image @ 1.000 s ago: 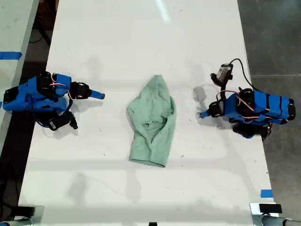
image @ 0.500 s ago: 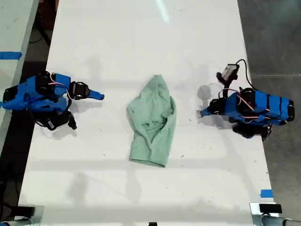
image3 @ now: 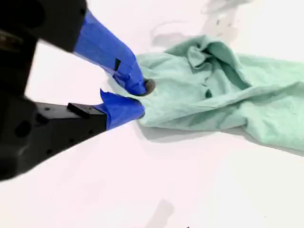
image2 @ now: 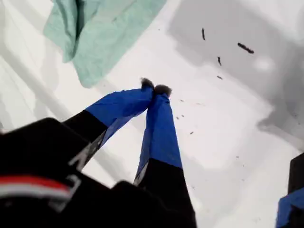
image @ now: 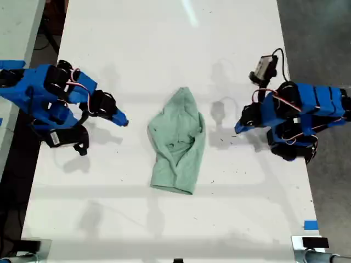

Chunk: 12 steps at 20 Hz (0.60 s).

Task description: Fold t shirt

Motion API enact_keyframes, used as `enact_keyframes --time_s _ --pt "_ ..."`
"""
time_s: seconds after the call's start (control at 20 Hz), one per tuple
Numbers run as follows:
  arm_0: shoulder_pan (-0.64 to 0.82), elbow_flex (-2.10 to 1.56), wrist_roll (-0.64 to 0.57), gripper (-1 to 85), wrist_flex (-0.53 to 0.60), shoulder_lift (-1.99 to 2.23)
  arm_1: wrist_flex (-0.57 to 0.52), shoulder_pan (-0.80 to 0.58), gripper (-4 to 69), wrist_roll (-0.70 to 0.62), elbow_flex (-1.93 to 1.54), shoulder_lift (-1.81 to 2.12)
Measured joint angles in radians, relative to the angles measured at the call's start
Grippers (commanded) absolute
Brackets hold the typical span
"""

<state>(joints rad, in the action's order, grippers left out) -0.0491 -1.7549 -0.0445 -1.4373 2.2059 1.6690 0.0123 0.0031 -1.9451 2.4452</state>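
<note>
The pale mint-green t shirt (image: 178,142) lies crumpled lengthwise in the middle of the white table (image: 164,44). My first gripper (image: 237,130) belongs to the arm on the exterior view's right. It is shut with nothing in it (image2: 155,87), hanging over bare table a short way from the t shirt (image2: 99,33). My second gripper (image: 125,122), on the arm at the exterior view's left, is also shut with nothing held. Its tips (image3: 141,97) hover just beside the near edge of the t shirt (image3: 213,90).
Small dark specks (image: 222,140) dot the table between the shirt and my first gripper. A strip of blue tape (image: 311,225) marks the table's edge at the exterior view's lower right. Dark floor lies beyond that edge, and a second pale table (image: 16,33) stands at the left.
Both arms have risen off the table. My second gripper swung closer to the shirt's edge, and my first arm lifted and shifted slightly. The shirt has not moved.
</note>
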Motion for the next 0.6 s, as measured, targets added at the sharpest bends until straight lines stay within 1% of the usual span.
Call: enact_keyframes --time_s 0.05,0.1,0.15,0.2,0.25,0.3,0.35,0.4,0.45,0.5,0.55,0.6 --pt "-0.041 0.150 0.005 11.1 -0.034 -0.155 -0.002 0.043 -0.9 0.015 0.095 -0.138" --pt "-0.083 0.301 0.008 12.7 -0.060 -0.293 -0.002 0.083 1.2 0.026 0.201 -0.267" --pt "-0.118 0.430 0.008 14.2 -0.069 -0.425 -0.002 0.123 10.8 0.023 0.302 -0.399" --pt "-0.144 0.534 0.003 15.4 -0.072 -0.545 -0.003 0.158 18.4 0.023 0.407 -0.523" --pt "-0.170 0.601 0.000 17.0 -0.074 -0.641 -0.002 0.195 22.1 0.025 0.511 -0.644" --pt "-0.192 0.632 0.000 17.6 -0.074 -0.712 -0.005 0.229 31.6 0.025 0.614 -0.756" --pt "-0.212 0.646 0.002 18.1 -0.072 -0.764 -0.015 0.256 35.3 0.026 0.696 -0.853" --pt "-0.225 0.652 0.003 18.4 -0.067 -0.798 -0.020 0.281 35.3 0.021 0.744 -0.923" --pt "-0.238 0.655 0.003 18.6 -0.060 -0.828 -0.061 0.299 33.1 0.011 0.773 -0.976" --pt "-0.244 0.660 0.003 18.6 -0.046 -0.862 -0.097 0.316 32.7 0.005 0.793 -1.022" --pt "-0.245 0.661 0.002 18.7 -0.028 -0.896 -0.101 0.327 32.3 0.000 0.804 -1.057" --pt "-0.245 0.663 -0.006 18.9 -0.006 -0.931 -0.132 0.334 31.4 -0.002 0.810 -1.094"
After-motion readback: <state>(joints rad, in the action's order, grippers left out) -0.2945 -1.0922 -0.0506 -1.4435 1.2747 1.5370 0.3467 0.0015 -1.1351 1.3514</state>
